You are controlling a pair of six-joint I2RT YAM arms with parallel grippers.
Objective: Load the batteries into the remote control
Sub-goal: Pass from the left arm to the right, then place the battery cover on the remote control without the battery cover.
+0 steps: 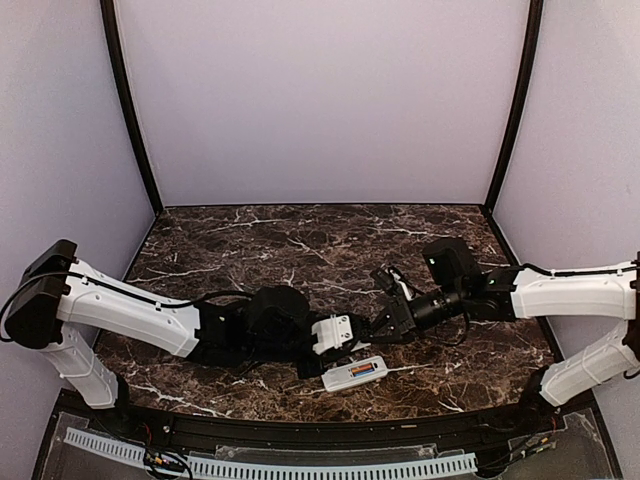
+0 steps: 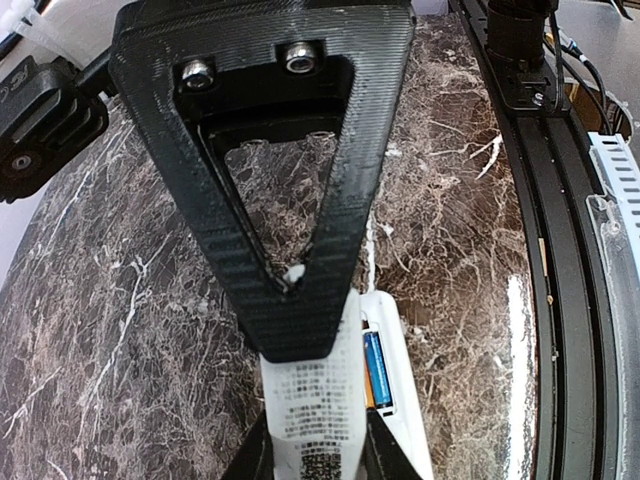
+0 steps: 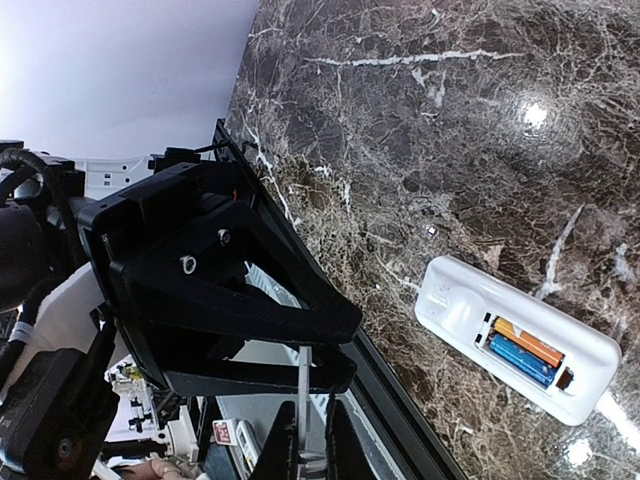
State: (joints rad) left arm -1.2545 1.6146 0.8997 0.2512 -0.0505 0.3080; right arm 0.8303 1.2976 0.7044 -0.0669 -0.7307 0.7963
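Observation:
The white remote control [image 1: 355, 373] lies back up near the table's front edge. Its open compartment holds the blue battery [image 3: 520, 360] and the orange battery [image 3: 527, 342] side by side. Both also show in the left wrist view, the blue one [image 2: 376, 365] clearest. A thin white battery cover [image 2: 315, 400] with printed text hangs just above the remote. My left gripper [image 2: 318, 445] is shut on its long edges. My right gripper [image 3: 312, 440] is shut on its flat faces; here the cover [image 3: 305, 390] shows edge-on. From above, the cover [image 1: 335, 332] sits between both grippers.
The dark marble table [image 1: 300, 240] stretches back to the pale enclosure walls. A black raised rim [image 1: 300, 425] and a white perforated rail [image 1: 270, 465] run along the front edge, close to the remote.

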